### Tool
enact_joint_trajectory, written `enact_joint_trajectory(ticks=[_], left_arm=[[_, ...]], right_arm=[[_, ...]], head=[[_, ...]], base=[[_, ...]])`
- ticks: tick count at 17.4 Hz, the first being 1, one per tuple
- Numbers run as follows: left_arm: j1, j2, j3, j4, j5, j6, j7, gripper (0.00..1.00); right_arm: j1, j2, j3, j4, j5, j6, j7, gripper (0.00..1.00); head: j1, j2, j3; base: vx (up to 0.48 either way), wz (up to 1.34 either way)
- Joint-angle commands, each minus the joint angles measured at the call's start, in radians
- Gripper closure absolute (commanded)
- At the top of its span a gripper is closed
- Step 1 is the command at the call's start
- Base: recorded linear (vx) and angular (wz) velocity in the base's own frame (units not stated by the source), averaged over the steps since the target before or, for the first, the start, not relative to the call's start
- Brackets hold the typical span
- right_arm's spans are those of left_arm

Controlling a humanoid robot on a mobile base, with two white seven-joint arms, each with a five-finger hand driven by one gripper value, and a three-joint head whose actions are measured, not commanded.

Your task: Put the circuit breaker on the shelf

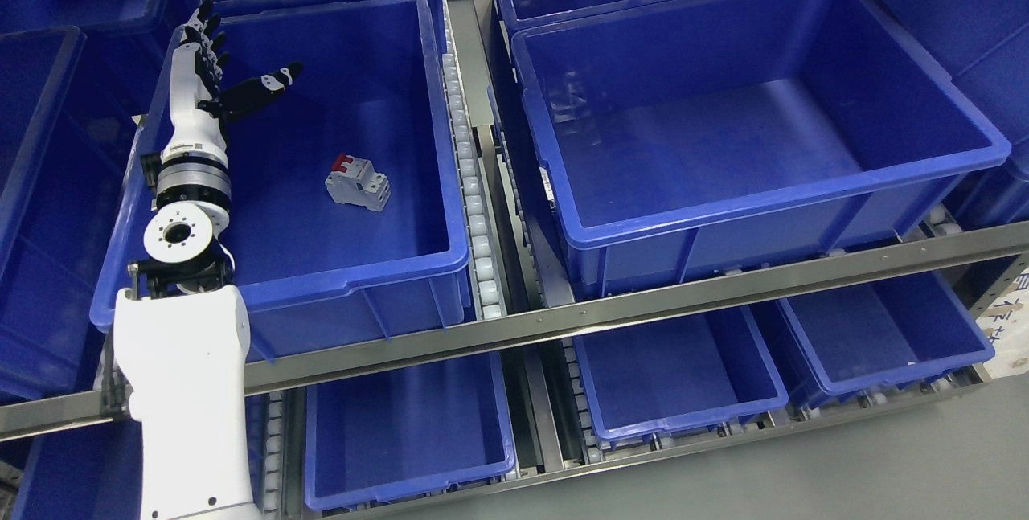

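The circuit breaker (pixel 358 182) is a small white block with a red switch part at its upper left end; it lies tilted on the floor of a large blue bin (pixel 434 134), roughly at the middle of that floor and a little toward the near wall, touching none of the walls; its fine print and side details are too small to make out.

The left hand (pixel 221 74) hovers over the far left part of the same bin, near its left rim; the fingers are spread and relaxed, the black thumb reaching out to the right, and they grasp nothing; the hand is well apart from the breaker. The white forearm (pixel 189 391) rises from the bottom edge at the lower left and crosses the bin's near left corner.

The bin sits on a shelf (pixel 643 307) with a grey metal front rail; a track of white rollers (pixel 474 206) runs just beside the bin's right wall; to the right of the track stands a second large blue bin (pixel 804 182). Smaller blue bins (pixel 683 415) show on the level below, under the rail; more blue bins line the left edge and the back.
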Motion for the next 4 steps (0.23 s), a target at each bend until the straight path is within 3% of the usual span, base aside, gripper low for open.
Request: enact_joint_trajectory(ticks=[1, 4], left_arm=[[0.037, -0.011, -0.005, -0.212, 0.007, 0.002, -0.002, 0.00], [0.041, -0.006, -0.003, -0.214, 0.008, 0.002, -0.002, 0.00]], right_arm=[[0.000, -0.017, 0.020, 0.001, 0.000, 0.228, 0.001, 0.00], [0.000, -0.017, 0.020, 0.000, 0.000, 0.228, 0.001, 0.00]], head=[[0.0000, 0.000, 0.000], [0.0000, 0.000, 0.000]], base=[[0.000, 0.00], [-0.011, 0.03]])
